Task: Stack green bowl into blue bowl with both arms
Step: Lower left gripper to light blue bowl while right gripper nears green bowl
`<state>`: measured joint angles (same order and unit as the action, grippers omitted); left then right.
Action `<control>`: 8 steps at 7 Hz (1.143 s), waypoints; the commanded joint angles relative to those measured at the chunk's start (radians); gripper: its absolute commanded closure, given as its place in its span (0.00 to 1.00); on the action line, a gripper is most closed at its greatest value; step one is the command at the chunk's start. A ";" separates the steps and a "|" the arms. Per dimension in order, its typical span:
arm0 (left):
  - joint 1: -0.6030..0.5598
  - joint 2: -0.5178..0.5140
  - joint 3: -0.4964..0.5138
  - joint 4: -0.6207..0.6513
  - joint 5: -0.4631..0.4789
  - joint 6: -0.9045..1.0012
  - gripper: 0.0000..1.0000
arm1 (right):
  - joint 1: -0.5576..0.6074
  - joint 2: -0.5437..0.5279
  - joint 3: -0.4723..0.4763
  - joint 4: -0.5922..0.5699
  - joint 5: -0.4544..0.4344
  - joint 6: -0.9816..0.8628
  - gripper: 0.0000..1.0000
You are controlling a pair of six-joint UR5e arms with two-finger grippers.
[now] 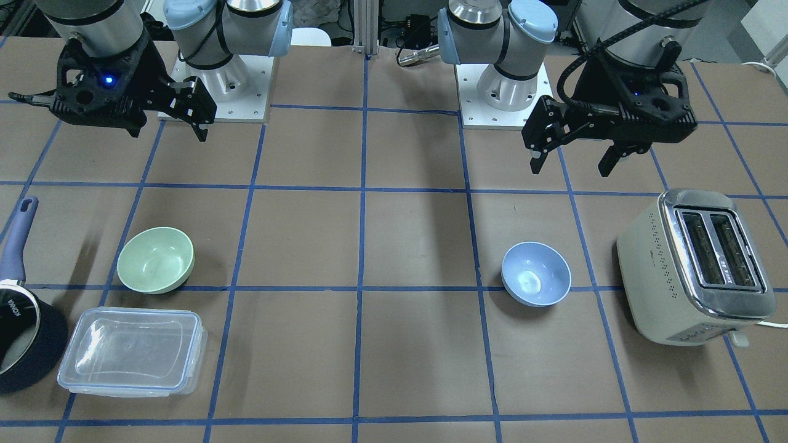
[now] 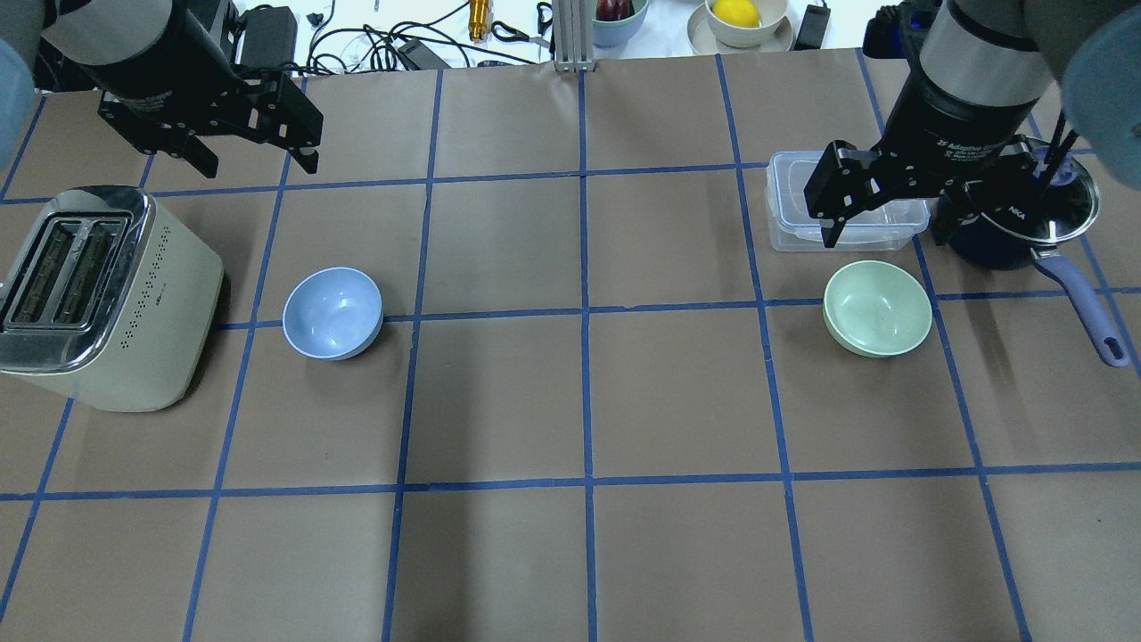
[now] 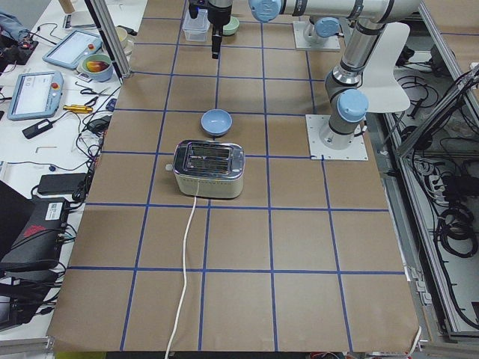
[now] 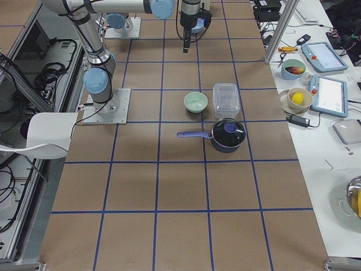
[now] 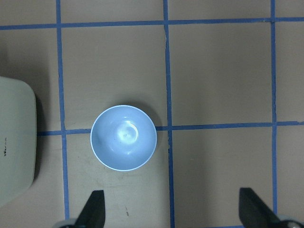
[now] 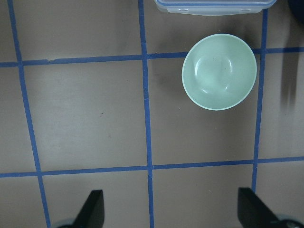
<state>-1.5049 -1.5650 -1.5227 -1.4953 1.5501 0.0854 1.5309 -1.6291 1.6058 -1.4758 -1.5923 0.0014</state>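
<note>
The green bowl (image 1: 156, 259) stands upright and empty on the brown table, beside a clear container; it also shows in the overhead view (image 2: 878, 308) and the right wrist view (image 6: 219, 71). The blue bowl (image 1: 535, 274) stands upright and empty on the other half, next to a toaster; it also shows in the overhead view (image 2: 332, 312) and the left wrist view (image 5: 123, 137). My right gripper (image 2: 882, 239) is open and empty, high above the green bowl. My left gripper (image 2: 260, 168) is open and empty, high above the table near the blue bowl.
A cream toaster (image 2: 98, 294) stands close to the blue bowl on its outer side. A clear rectangular container (image 1: 132, 351) and a dark navy saucepan (image 1: 24, 332) with a lid and long handle stand beside the green bowl. Blue tape lines grid the table.
</note>
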 commanded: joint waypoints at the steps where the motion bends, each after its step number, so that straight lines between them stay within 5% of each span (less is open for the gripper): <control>1: -0.001 -0.001 -0.001 0.006 0.001 0.001 0.00 | 0.000 0.000 0.000 0.000 -0.003 0.000 0.00; 3: 0.000 -0.004 -0.002 -0.092 0.001 -0.007 0.00 | -0.009 0.003 0.000 -0.009 -0.002 -0.017 0.00; 5: -0.006 -0.113 -0.055 -0.021 -0.015 -0.090 0.00 | -0.163 0.008 0.008 -0.018 -0.005 -0.288 0.00; 7: -0.009 -0.154 -0.227 0.206 -0.007 -0.088 0.00 | -0.364 0.061 0.041 -0.055 0.006 -0.412 0.00; 8: -0.009 -0.173 -0.307 0.334 -0.007 -0.084 0.00 | -0.398 0.128 0.049 -0.186 0.003 -0.417 0.00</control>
<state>-1.5134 -1.7119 -1.7300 -1.3085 1.5423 -0.0001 1.2004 -1.5678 1.6396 -1.5519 -1.5878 -0.3901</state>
